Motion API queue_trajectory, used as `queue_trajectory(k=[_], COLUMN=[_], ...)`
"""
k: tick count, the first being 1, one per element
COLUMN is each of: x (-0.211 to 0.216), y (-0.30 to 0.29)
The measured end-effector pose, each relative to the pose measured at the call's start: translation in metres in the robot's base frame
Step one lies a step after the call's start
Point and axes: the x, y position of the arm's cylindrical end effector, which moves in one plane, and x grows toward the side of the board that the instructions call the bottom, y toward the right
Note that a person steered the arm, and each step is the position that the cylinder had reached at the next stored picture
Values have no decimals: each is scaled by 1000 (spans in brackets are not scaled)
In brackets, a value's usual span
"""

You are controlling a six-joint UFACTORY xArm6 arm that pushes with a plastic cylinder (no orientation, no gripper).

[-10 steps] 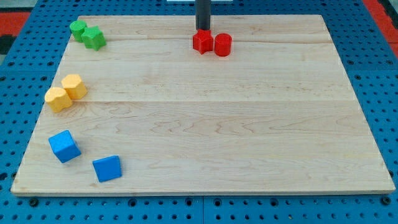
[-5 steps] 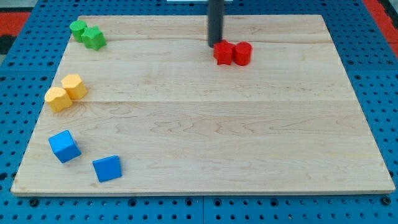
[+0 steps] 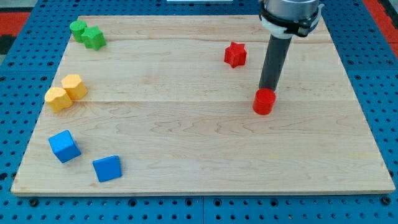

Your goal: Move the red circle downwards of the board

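Rod: straight, dark grey, matte cylinder, plain and unmarked.
Tip (image 3: pixel 268 91): blunt end, same dark grey as the rod.
Mount: wider light grey round housing, ringed by a dark band.

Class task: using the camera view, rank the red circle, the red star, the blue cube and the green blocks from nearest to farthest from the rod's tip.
From my tip:
1. Red circle, right at the tip, just below it.
2. Red star, up and to the view's left.
3. Green blocks, top-left corner, and blue cube, lower left: too close to call.
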Motion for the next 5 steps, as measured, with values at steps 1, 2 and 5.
queue_trajectory(k=[1, 2, 5], x=[11, 43, 23], y=[0, 27, -46])
